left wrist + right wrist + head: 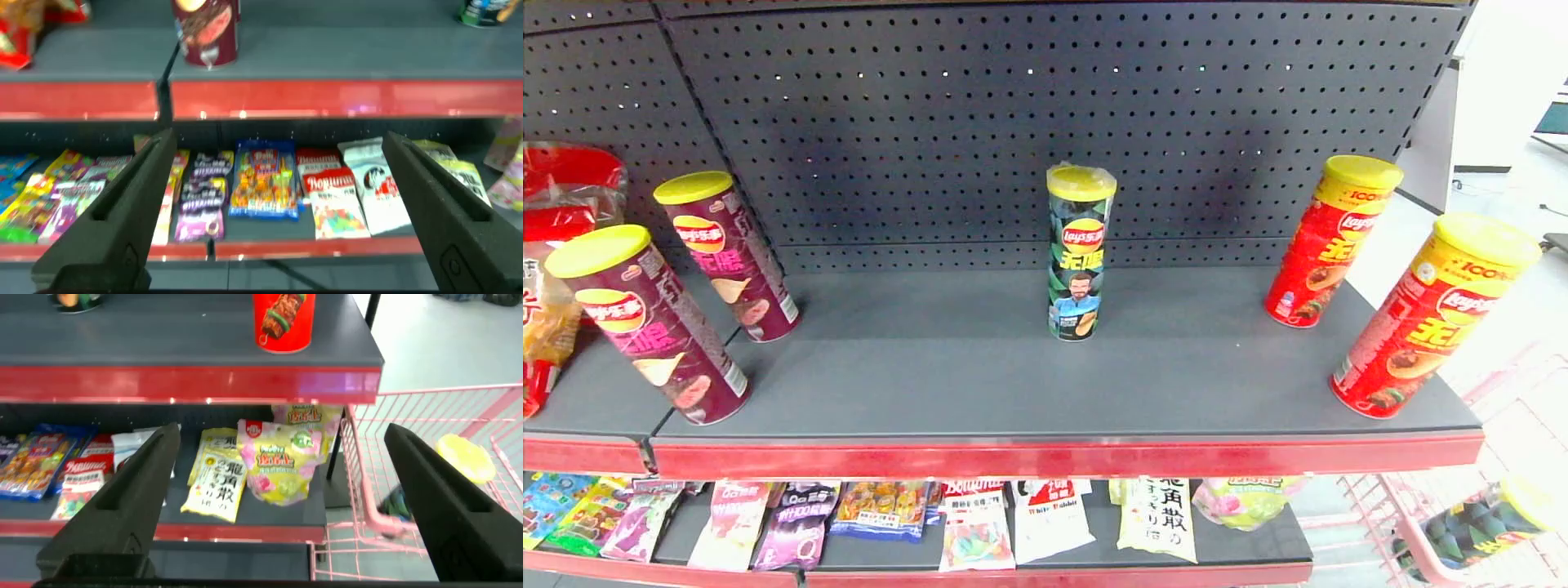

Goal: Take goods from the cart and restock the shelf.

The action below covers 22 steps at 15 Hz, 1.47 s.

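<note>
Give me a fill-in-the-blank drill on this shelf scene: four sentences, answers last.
1. The purple cans stand to the green can's ____.
2. Every can on the shelf, the red cans included, has a ____ lid.
3. One more can lies in the ____ cart.
4. The left gripper and right gripper are both ____ and hold nothing.

Answers: left; yellow; pink; open.

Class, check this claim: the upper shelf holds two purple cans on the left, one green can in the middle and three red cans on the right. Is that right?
No. The head view shows two red cans on the right, not three. The two purple cans and the one green can are as stated.
</note>
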### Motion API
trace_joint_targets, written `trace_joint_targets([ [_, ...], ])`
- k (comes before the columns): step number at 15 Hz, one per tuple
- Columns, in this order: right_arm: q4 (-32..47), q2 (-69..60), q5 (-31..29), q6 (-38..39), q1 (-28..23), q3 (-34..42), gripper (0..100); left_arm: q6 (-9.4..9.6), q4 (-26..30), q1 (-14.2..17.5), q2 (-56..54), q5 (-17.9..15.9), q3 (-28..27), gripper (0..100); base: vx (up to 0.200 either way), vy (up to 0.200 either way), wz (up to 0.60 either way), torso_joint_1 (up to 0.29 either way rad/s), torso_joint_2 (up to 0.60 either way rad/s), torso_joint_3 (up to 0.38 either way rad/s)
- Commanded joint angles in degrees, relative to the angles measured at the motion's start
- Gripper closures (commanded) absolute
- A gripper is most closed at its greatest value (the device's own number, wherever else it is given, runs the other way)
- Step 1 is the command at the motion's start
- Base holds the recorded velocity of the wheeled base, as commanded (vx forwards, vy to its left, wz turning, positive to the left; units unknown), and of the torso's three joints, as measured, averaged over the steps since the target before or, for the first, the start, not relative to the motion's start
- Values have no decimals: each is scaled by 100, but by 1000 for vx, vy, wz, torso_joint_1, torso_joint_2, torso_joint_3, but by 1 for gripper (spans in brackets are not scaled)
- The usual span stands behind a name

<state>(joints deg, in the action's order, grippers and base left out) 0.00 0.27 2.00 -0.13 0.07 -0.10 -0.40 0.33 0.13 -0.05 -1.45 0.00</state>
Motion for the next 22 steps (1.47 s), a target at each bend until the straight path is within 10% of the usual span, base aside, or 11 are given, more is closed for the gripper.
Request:
trace_joint_targets([
  [1, 0, -18, 2, -4, 1, 1, 0, 5, 2, 4, 5, -4, 0, 0, -200, 0, 0, -7, 2, 2],
  [22, 0, -18, 11, -13, 1, 10, 0, 5, 2, 4, 5, -4, 0, 0, 0, -162, 0, 5, 3, 2],
])
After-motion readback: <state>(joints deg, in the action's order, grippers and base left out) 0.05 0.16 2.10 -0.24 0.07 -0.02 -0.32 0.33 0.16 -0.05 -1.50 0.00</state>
